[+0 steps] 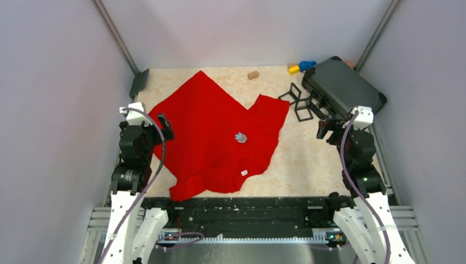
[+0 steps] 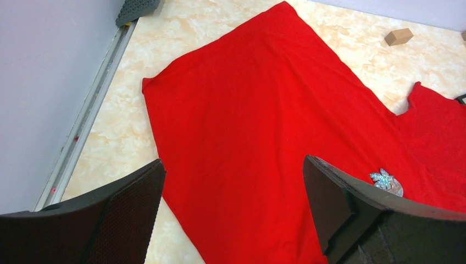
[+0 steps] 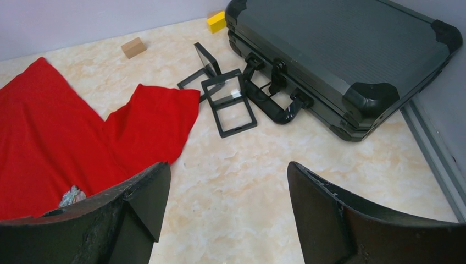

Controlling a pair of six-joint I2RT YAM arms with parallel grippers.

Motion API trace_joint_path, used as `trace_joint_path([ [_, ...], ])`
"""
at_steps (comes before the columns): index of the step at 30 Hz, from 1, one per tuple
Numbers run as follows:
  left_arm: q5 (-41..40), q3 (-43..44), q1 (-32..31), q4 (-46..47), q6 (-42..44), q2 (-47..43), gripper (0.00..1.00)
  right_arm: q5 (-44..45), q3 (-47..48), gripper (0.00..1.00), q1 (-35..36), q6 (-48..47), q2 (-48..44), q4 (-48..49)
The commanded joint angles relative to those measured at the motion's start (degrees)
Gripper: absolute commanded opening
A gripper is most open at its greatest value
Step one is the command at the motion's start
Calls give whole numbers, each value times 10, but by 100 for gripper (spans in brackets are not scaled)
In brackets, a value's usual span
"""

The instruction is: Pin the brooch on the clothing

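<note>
**Q:** What is shown?
**A:** The clothing [image 1: 214,132] lies spread on the worktop [image 1: 308,165]. The brooch [image 1: 240,137] rests on top of it near the middle, a little farther from the arms than the white tag [image 1: 244,172]. Whether its pin passes through the cloth cannot be told.

**Q:** And the arms?
**A:** The left fingers [image 2: 126,214] stand wide apart over the cloth's left edge. The right fingers [image 3: 340,220] are apart over bare worktop, right of the cloth. Neither pair holds anything. The case [image 3: 351,49] and the black frames [image 3: 231,104] lie well apart from the brooch.

**Q:** How is the step done well?
**A:** The step is probably a reach for the brooch. One arm should come down straight over it, with its fingers straddling the body and closing on hard edges, not on fabric. The other arm may press the cloth flat just beside it, since soft fabric is likely to bunch or lift.
</note>
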Motion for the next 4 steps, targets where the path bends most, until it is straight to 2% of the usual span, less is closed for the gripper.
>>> trace_joint_path([
  [1,4,4,-1,25,3,1,99,0,4,79,0,-7,2,26],
  [4,-5,7,-1,20,3,6,99,-1,5,79,0,-6,4,26],
])
